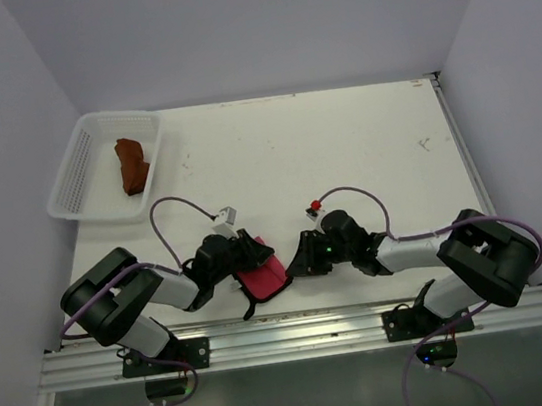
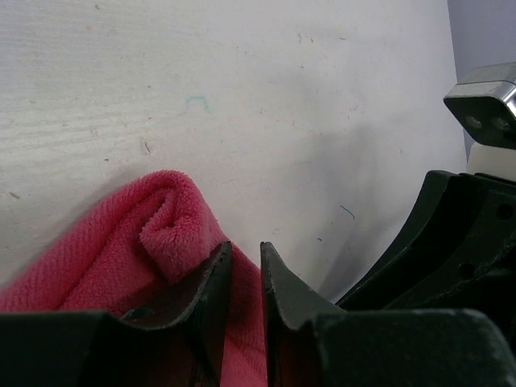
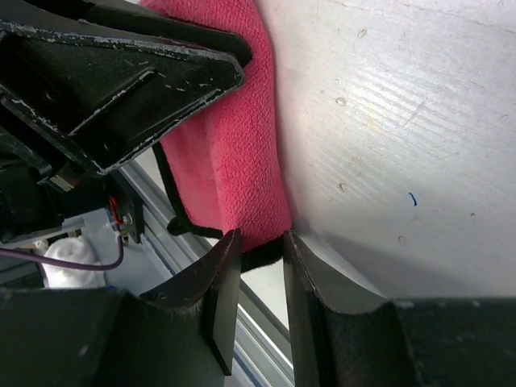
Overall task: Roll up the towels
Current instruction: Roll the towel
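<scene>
The pink-red towel (image 1: pixel 262 282) with dark edging lies partly rolled near the table's front edge, between my two grippers. My left gripper (image 1: pixel 255 256) is shut on its fuzzy fold; in the left wrist view the jaws (image 2: pixel 246 254) stand almost together with pink cloth (image 2: pixel 97 258) between them. My right gripper (image 1: pixel 296 260) pinches the other end: in the right wrist view its fingertips (image 3: pixel 260 242) hold the towel's (image 3: pixel 242 145) dark-edged end. The rust-orange towel (image 1: pixel 131 164) lies bunched in the white basket (image 1: pixel 71 181) at the far left, away from both grippers.
The metal rail (image 1: pixel 290 337) runs along the table's front edge just below the towel. The left gripper's black body (image 3: pixel 121 72) fills the upper left of the right wrist view. White walls enclose the table on three sides.
</scene>
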`<state>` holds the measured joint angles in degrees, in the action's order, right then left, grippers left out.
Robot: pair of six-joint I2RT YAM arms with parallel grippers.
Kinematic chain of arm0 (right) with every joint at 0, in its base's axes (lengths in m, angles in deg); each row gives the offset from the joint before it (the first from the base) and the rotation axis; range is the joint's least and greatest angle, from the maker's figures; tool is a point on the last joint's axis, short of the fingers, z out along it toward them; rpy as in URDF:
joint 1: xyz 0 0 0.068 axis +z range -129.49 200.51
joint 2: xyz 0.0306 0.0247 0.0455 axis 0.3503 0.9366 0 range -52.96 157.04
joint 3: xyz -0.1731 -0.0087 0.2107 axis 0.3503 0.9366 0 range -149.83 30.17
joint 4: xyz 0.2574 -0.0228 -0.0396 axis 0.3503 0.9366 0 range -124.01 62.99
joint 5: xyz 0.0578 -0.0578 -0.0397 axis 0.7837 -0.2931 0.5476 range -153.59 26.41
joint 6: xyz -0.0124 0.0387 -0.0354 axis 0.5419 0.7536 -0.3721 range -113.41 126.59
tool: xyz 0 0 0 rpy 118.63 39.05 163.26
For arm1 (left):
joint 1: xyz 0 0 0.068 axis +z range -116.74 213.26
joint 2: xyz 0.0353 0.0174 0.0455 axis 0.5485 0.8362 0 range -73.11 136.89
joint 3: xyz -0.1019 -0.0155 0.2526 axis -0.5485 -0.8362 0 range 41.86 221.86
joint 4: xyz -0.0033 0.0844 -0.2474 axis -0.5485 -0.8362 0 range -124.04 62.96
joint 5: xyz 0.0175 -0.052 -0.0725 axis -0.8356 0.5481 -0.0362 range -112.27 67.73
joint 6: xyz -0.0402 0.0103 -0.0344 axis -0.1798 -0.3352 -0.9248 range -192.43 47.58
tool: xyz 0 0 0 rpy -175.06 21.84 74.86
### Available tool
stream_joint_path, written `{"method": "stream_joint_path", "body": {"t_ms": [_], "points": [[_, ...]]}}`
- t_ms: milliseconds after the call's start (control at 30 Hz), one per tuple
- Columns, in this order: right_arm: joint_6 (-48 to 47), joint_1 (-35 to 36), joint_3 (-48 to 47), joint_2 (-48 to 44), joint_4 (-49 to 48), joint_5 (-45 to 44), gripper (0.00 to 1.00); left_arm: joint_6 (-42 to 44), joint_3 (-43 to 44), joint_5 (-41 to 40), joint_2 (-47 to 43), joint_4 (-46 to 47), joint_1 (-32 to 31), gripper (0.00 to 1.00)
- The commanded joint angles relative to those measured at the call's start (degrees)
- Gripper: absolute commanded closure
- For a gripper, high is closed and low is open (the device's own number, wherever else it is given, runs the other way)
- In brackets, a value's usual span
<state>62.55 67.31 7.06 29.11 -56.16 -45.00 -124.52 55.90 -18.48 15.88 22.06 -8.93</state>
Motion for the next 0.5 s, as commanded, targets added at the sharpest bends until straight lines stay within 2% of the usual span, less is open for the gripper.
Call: {"method": "stream_joint_path", "body": {"t_ms": [0, 167, 467], "points": [[-0.5, 0.0, 0.2, -0.9, -0.2, 2.1, 0.69, 0.2, -2.1, -3.5, 0.9, -3.1, -0.3, 0.75], [-0.6, 0.2, 0.0, 0.6, -0.5, 2.7, 0.69, -0.7, -2.8, -5.5, 1.0, -2.7, -0.5, 0.75], [-4.2, 2.6, -2.5, 2.9, 4.6, -1.3, 0.67, -1.6, -3.1, -6.1, 1.4, -2.2, -1.2, 0.76]]}}
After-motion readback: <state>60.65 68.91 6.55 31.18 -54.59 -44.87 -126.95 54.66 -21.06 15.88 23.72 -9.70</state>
